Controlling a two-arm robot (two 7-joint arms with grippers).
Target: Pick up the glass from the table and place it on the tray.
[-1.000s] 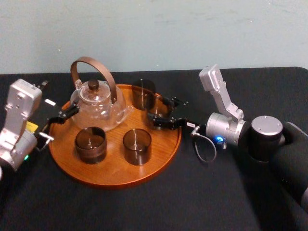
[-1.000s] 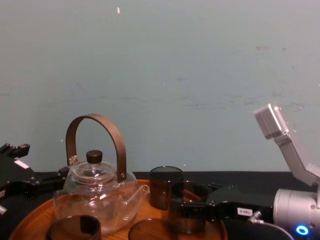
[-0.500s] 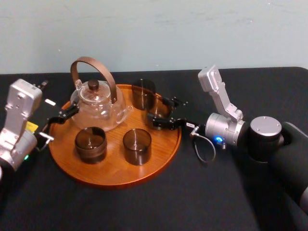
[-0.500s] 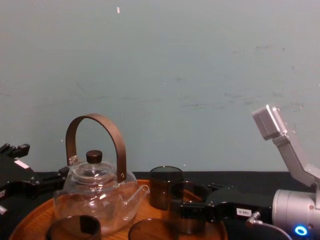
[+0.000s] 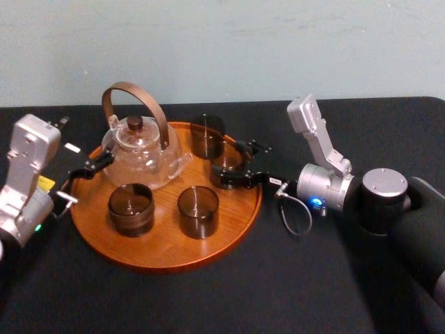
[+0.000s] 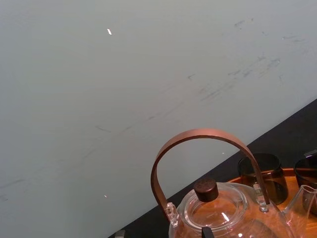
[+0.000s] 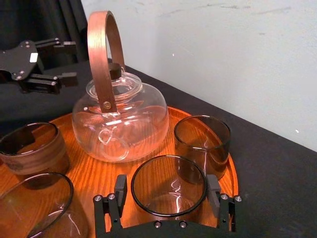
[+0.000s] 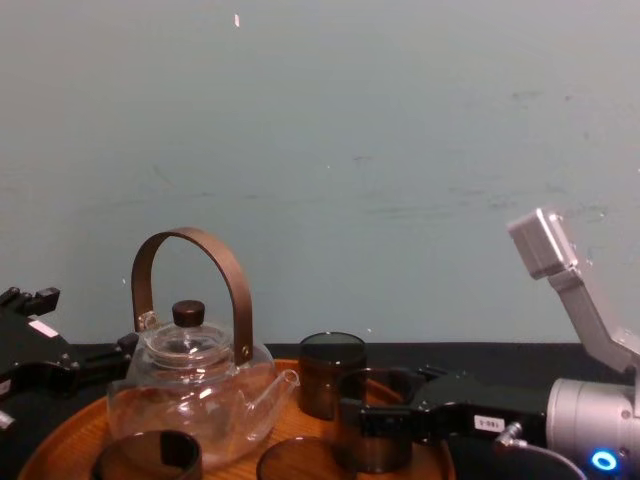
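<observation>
Inside the tray rim, the glass is between the right gripper's open fingers, left gripper open; nudged, it may be tipped.

Background: plain pale blue-green wall right behind the table, flat even lighting, faint scuffs and one small white fleck high up.

Table, black cloth; tray, round, wooden, resting on it; teapot, clear, brown hoop handle, tray's rear left; rear tumbler, front-left tumbler, front-right tumbler, dark, upright on tray; right gripper open around glass at tray's right side; left gripper at tray's left rim.
</observation>
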